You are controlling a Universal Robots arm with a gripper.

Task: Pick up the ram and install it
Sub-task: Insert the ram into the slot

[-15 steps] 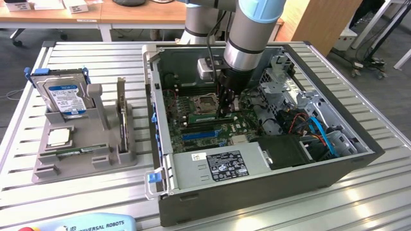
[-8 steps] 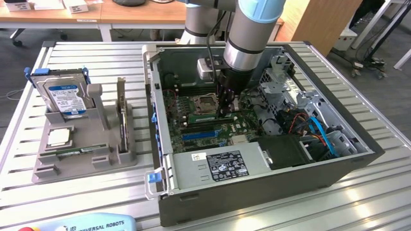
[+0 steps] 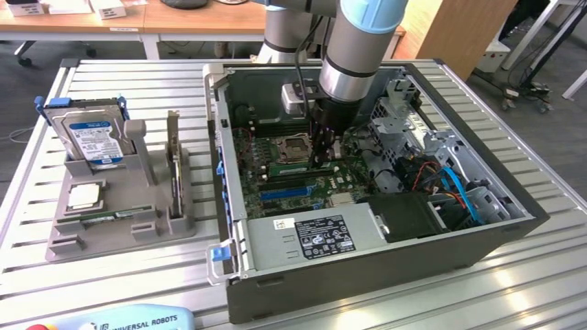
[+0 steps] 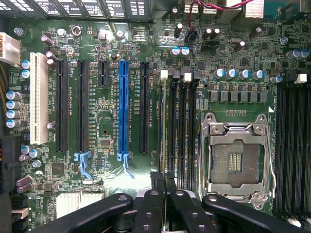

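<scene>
— While poised over the motherboard [image 4: 104, 121], ram [image 4: 164, 145]: location?
— Pinched edge-on in near-shut jaws, six o'clock of the processor socket [image 3: 293, 146], exterior view; parallel to the memory slots [image 4: 182, 136], apparently for seating.

The computer case [image 3: 367, 275] is lying open on the table [image 3: 119, 89], and the holder [image 3: 64, 240] is sitting at the exterior view's left of it. In the holder, the hard drive [image 3: 92, 141] is standing behind the processor chip [image 3: 84, 196], and a second ram stick [image 3: 103, 218] is lying in front. Inside the case, the ram [image 4: 165, 131] is standing between the card slots [image 4: 124, 111] and the processor socket [image 4: 236, 160], and the gripper [image 4: 164, 180] is pinching it from above.
</scene>
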